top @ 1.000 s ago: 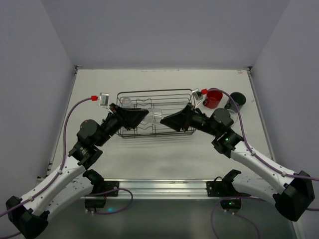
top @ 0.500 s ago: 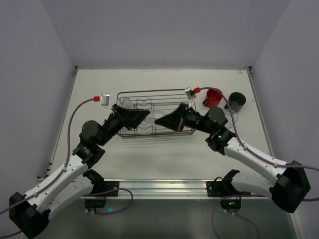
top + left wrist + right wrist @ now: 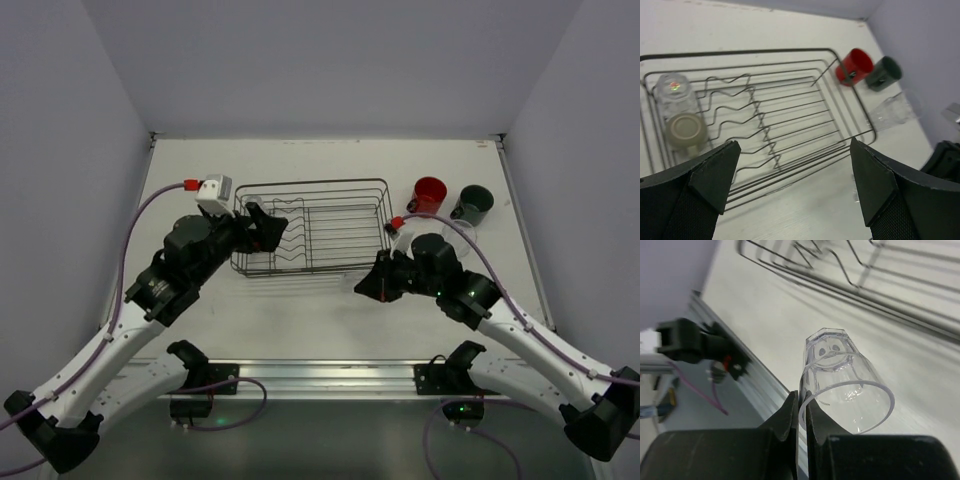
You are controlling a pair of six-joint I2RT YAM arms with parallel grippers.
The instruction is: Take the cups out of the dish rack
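Overhead camera: high behind arms, facing down on whole table (image 3: 300, 310). Wrist cameras: close, low; all share dish rack (image 3: 340, 230).

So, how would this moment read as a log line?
left gripper open by dish rack | right gripper shut on clear glass, outside rack | in rack: olive-tan cup, second glass | out: red mug, dark mug

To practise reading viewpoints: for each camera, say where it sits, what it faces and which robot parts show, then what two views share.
Top external: above and behind the arms, looking down on the table; both arms, dish rack, red mug.
Left wrist: on the left arm, facing across the dish rack; its open left hand frames the bottom.
Right wrist: facing the table's near edge; right hand pinches a clear glass.
Shared: top and left wrist both show dish rack and red mug.
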